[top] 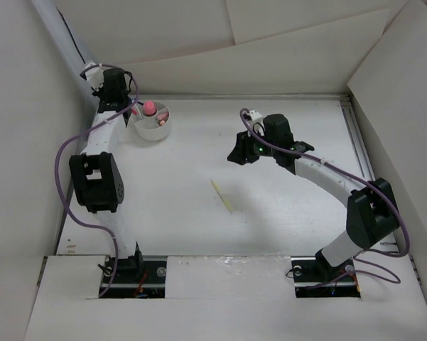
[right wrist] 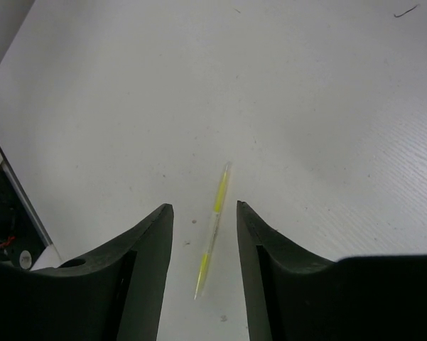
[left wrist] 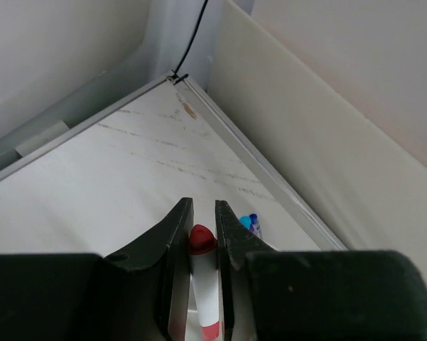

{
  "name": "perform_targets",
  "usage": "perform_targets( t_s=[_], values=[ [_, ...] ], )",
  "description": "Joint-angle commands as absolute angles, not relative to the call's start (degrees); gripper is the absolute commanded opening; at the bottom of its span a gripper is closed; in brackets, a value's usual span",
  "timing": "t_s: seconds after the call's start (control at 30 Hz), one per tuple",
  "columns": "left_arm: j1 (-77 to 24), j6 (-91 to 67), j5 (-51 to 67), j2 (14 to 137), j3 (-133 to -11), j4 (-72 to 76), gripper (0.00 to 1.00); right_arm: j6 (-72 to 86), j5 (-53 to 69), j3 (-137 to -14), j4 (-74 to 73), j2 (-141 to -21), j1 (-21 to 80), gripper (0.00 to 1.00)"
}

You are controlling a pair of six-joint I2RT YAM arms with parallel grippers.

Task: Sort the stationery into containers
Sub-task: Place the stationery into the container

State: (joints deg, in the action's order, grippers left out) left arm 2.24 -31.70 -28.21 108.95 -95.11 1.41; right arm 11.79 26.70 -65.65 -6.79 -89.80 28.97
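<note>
Holds right gripper (right wrist: 202,209) parted above thin yellow pen (right wrist: 214,220) lying flat on table (top: 284,213), likely light, stiff, roll-prone, best pinched mid-barrel, and left gripper (left wrist: 202,204) clamped on red-capped marker (left wrist: 204,280) near white cup (top: 153,133).

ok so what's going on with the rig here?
It's sorting stationery into the white cup at the table's far left. The left pincer is shut on a red-capped marker, held right at the cup. The right pincer is open and hovers over a yellow pen that lies mid-table, not yet gripped.
</note>
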Motion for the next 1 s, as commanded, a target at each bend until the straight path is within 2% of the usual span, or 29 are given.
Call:
perform_targets(
  t_s=[0.0,0.13,0.53,0.97],
  values=[
    [2.2,-27.3,-32.2,109.2,-99.7,4.7,0.0,11.6,26.1,-65.7,-3.7,-88.1,29.4,0.46],
    [2.2,-24.8,-33.7,112.2,-101.1,6.8,0.0,12.2,25.5,-64.4,-3.1,-88.8,30.8,0.4],
    [2.2,-22.6,-33.7,117.2,-104.5,10.8,0.0,14.3,17.8,-63.9,-2.0,-89.3,40.9,0.4],
    [1.1,-21.4,-31.6,118.9,-102.2,16.3,0.0,14.3,11.8,-62.1,-2.0,-87.6,42.5,0.4]
  ],
)
